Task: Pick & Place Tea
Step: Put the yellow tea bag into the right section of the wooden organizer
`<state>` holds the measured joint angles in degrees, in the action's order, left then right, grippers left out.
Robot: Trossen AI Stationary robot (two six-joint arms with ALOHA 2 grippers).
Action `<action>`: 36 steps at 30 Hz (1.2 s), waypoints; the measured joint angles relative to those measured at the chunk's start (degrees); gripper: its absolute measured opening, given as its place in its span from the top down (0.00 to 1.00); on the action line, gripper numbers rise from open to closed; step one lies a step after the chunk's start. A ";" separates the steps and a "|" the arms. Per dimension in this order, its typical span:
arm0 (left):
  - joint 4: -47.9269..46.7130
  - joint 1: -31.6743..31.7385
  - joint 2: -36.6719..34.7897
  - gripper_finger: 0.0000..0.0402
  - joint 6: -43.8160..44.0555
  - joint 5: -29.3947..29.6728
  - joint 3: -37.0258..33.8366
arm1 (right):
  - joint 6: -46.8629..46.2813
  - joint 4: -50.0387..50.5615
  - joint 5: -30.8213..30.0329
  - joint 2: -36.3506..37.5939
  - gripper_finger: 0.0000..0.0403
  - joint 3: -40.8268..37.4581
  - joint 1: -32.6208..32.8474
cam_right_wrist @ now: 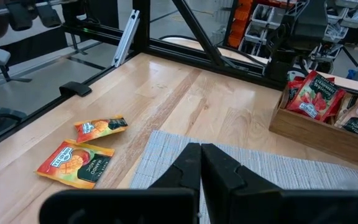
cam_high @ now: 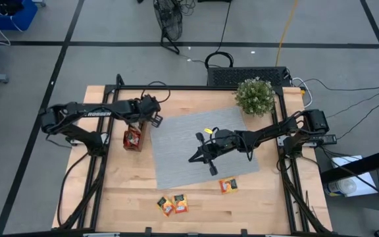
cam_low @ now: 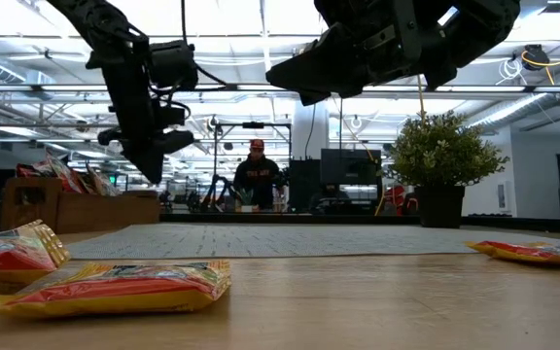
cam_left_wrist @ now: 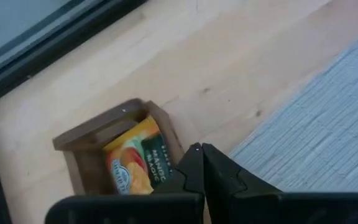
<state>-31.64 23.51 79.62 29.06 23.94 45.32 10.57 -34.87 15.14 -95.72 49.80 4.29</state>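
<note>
My left fingers [cam_left_wrist: 201,149] are pressed fully together with nothing between them, hanging above the wooden tray [cam_high: 133,139] at the left edge of the grey mat [cam_high: 202,148]. In the left wrist view the tray's end compartment holds an orange sachet [cam_left_wrist: 135,163] standing tilted against the wall, just beside my closed tips.

My right fingers [cam_right_wrist: 201,149] are also closed tight and empty, held over the middle of the mat and raised off it, as the low view shows.

Tea on the counter [cam_high: 255,204]: two sachets [cam_high: 174,205] lie touching near the front edge, left of centre, off the mat. One more orange sachet [cam_high: 227,185] lies alone just off the mat's front edge, toward the right. All three lie flat.

The tray also carries red sachets [cam_right_wrist: 316,94] standing upright, seen in the right wrist view, with more packets next to them; I cannot count them.

A potted plant [cam_high: 254,96] sits at the mat's far right corner. In the low view a person [cam_low: 257,175] is in the room behind the counter.
</note>
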 joint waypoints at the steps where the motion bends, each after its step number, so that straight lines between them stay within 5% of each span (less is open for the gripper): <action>1: 0.00 -0.16 0.35 0.99 0.02 0.07 0.00 | 0.00 -0.02 -0.01 0.00 1.00 0.00 0.00; 36: -9.27 2.03 4.39 1.00 2.73 6.73 -0.07 | -0.28 -0.02 0.00 0.00 1.00 0.00 0.48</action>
<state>-40.90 25.54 84.01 31.79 30.68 45.25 10.28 -34.89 15.14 -95.72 49.80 4.78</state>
